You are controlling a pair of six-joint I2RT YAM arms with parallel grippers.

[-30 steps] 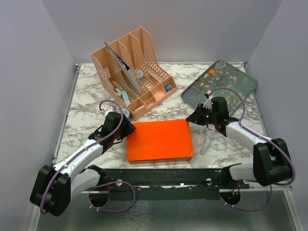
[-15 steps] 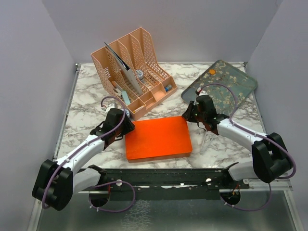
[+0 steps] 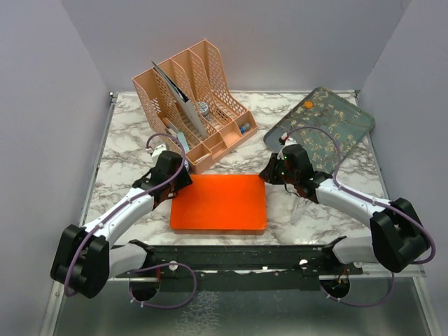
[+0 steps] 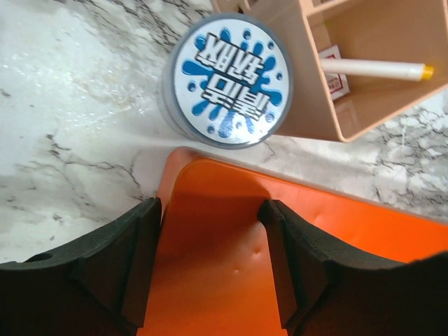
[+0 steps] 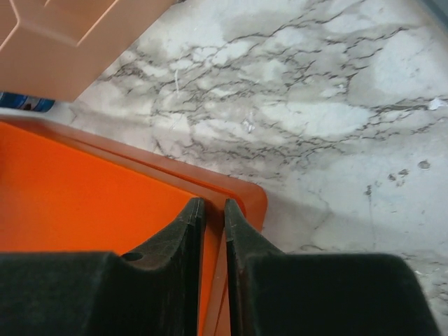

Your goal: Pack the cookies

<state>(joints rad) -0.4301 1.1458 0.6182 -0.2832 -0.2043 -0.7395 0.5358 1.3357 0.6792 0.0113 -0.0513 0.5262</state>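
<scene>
One orange round cookie (image 3: 308,104) lies on the floral tray (image 3: 329,129) at the back right; no other cookies show. A flat orange box with its lid on lies in the middle of the table. My right gripper (image 3: 269,173) is shut on the raised rim at its far right corner, and the wrist view shows the rim (image 5: 241,192) pinched between the right gripper (image 5: 213,204) jaws. My left gripper (image 3: 176,183) hovers over the far left corner, open, with bare orange box (image 4: 350,231) between the left gripper (image 4: 210,206) fingers. The blue-and-white tin (image 4: 227,87) stands just beyond that corner.
A peach desk organizer (image 3: 192,98) with papers and small items stands at the back left, right beside the tin; a white pen (image 4: 371,68) lies in its front compartment. A clear plastic piece (image 3: 301,203) lies right of the orange box. Side walls close in the table.
The orange box has slid left and toward the near edge, turning slightly, with the right gripper holding its corner. Both grippers have shifted left with it.
</scene>
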